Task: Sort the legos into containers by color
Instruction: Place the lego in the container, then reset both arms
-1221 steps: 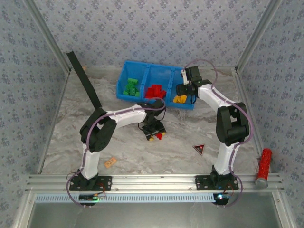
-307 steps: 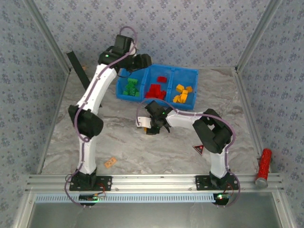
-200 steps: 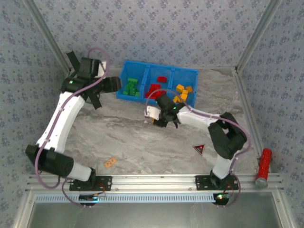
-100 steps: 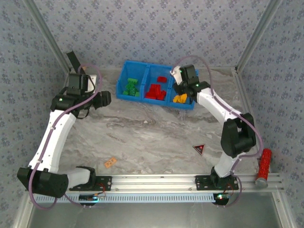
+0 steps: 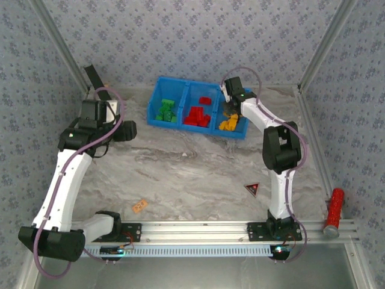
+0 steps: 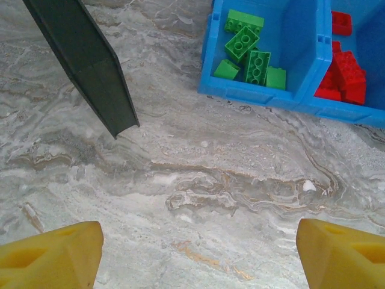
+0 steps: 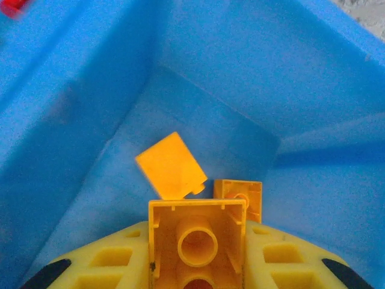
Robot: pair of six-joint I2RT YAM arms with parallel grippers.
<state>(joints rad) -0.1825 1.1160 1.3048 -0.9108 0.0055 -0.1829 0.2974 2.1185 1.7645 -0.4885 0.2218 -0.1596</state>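
Right tool (image 7: 197, 274): closed on one yellow-orange brick (image 7: 197, 232), hollow underside facing the wrist camera, clamped between the yellow fingers (image 7: 108, 262). It is held over the floor of the right compartment (image 7: 228, 90) of the blue bin (image 5: 155, 99), with blue walls on all sides. Two loose yellow-orange legos (image 7: 171, 165) lie on the floor beneath, one tilted flat and one just beside the held brick

Middle compartment (image 5: 207, 90): red legos (image 5: 195, 114), piled

Left compartment (image 6: 289, 36): green legos (image 6: 246, 51), several, studs up or tilted

Left tool (image 6: 198, 259): open wide and empty, above bare desk (image 5: 180, 168) to the left of the bin and well apart from it, with its two yellow fingertips (image 6: 54, 256) at the frame's lower corners

Dark strip (image 6: 90, 66): slanted, just left of the bin

Pale orange flat piece (image 5: 139, 206): on the desk near the left arm's base

Black triangle (image 5: 252, 189), red mark: on the desk near the right arm

Red cylinder (image 5: 332, 211): on the rail at the right edge
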